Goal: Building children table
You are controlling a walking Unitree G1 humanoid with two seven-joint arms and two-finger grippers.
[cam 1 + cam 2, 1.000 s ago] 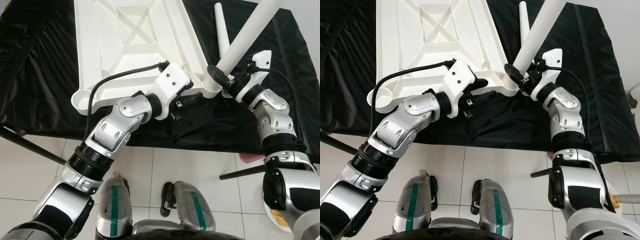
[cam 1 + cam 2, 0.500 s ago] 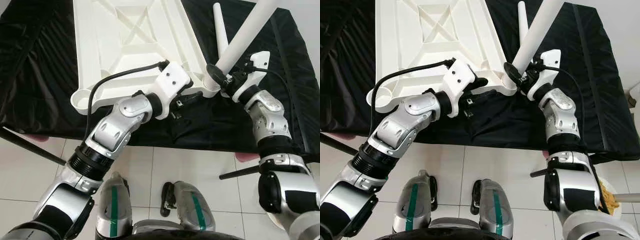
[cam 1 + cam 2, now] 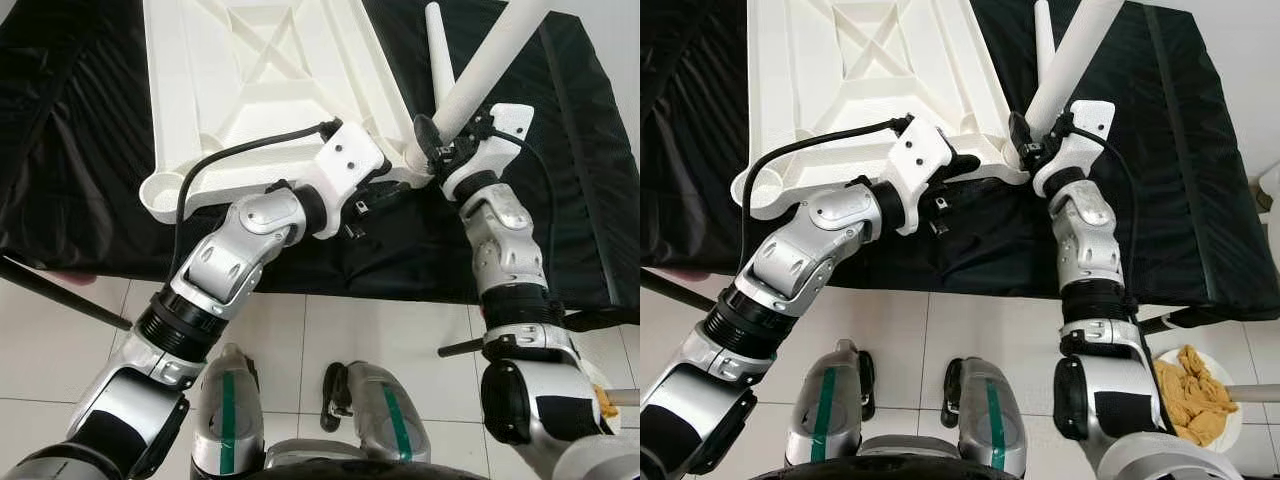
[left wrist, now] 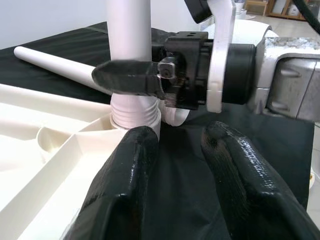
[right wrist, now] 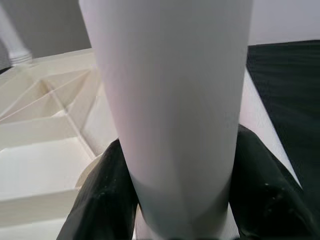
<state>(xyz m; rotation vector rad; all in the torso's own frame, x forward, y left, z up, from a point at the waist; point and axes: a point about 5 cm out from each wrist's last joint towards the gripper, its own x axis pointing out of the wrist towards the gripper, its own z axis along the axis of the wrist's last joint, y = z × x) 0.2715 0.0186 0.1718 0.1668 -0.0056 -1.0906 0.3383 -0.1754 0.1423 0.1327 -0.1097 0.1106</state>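
Here the right gripper [image 3: 437, 150], upper right of centre, pinches the white leg [image 3: 487, 65] just above its threaded foot at the tabletop's [image 3: 250, 90] corner socket. The left gripper [image 4: 175, 165], fingers spread, rests beside that corner on the black cloth [image 3: 80, 150]. The leg should probably be kept square to the socket while twisting, with the tabletop braced.
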